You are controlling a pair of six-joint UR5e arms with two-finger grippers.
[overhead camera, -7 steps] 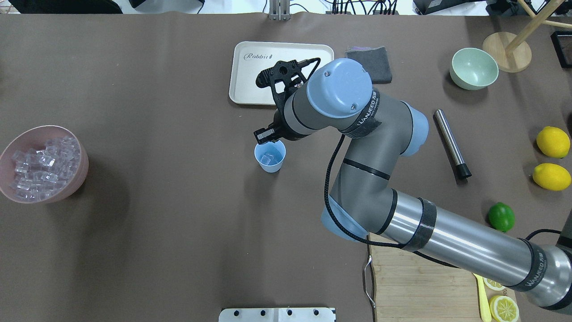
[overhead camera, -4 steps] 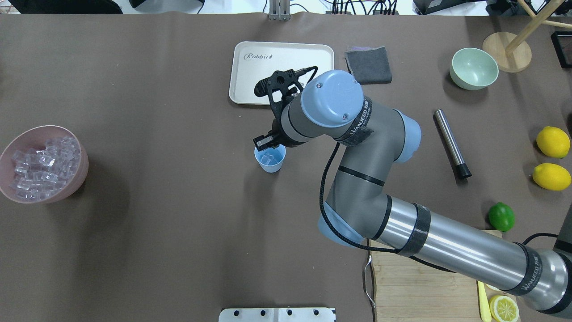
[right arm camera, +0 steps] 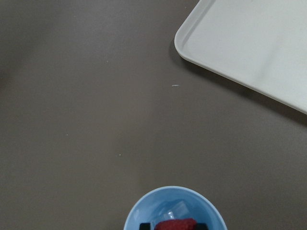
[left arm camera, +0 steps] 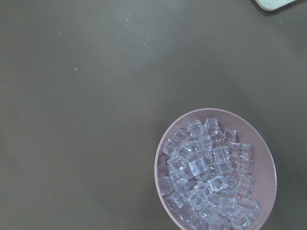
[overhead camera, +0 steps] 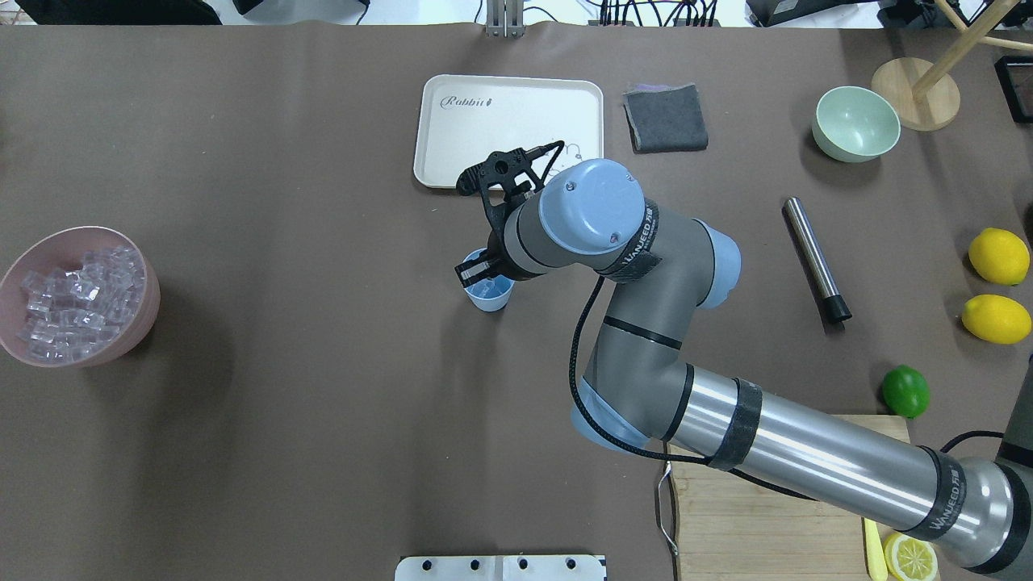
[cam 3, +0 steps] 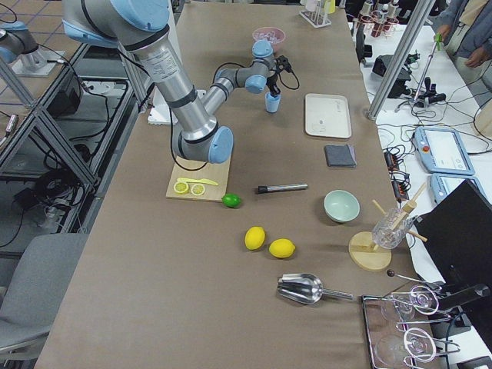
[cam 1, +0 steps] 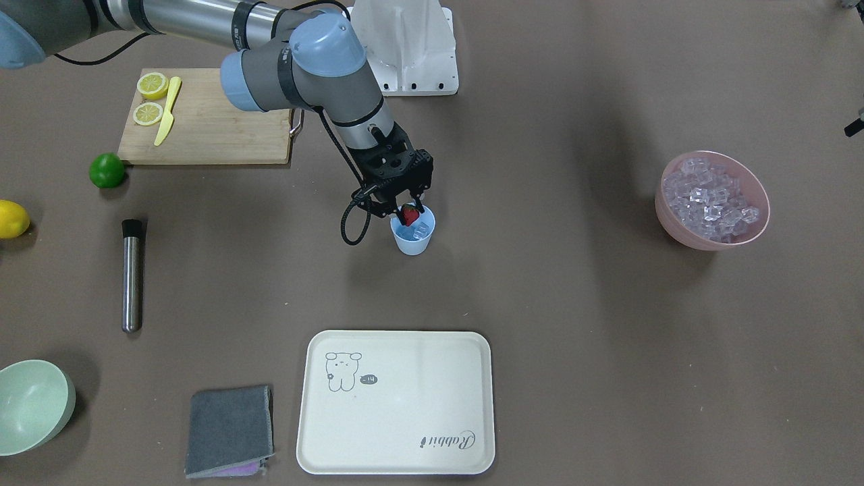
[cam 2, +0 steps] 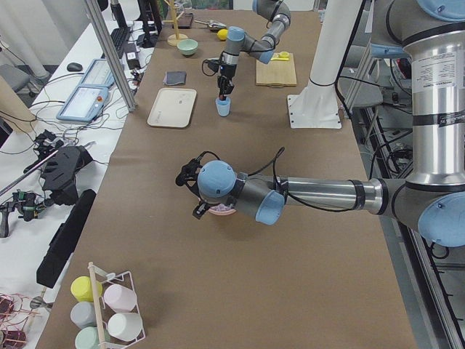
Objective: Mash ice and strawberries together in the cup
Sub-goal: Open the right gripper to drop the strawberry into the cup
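Note:
The light-blue cup (cam 1: 413, 241) stands mid-table with a few ice cubes (cam 1: 422, 230) in it. My right gripper (cam 1: 407, 210) is shut on the red strawberry (cam 1: 410, 215) and holds it at the cup's mouth. In the right wrist view the strawberry (right arm camera: 176, 224) sits between the black fingertips (right arm camera: 144, 225) just above the ice (right arm camera: 173, 210) inside the cup (right arm camera: 144, 207). In the overhead view the gripper (overhead camera: 482, 273) covers part of the cup (overhead camera: 489, 298). My left gripper (cam 2: 199, 211) hovers over the pink bowl (left arm camera: 165, 143) of ice (left arm camera: 206, 177); I cannot tell whether it is open or shut.
A white tray (overhead camera: 452, 153) lies just beyond the cup. A steel muddler (overhead camera: 813, 258), pale green bowl (overhead camera: 855, 123), grey cloth (overhead camera: 666, 117), lime (overhead camera: 905, 390), two lemons (overhead camera: 998, 256) and a cutting board (overhead camera: 759, 524) are on the right side.
My right arm has come down towards the cup. Its gripper now sits over the cup's mouth and hides more of it. The pink bowl has not moved.

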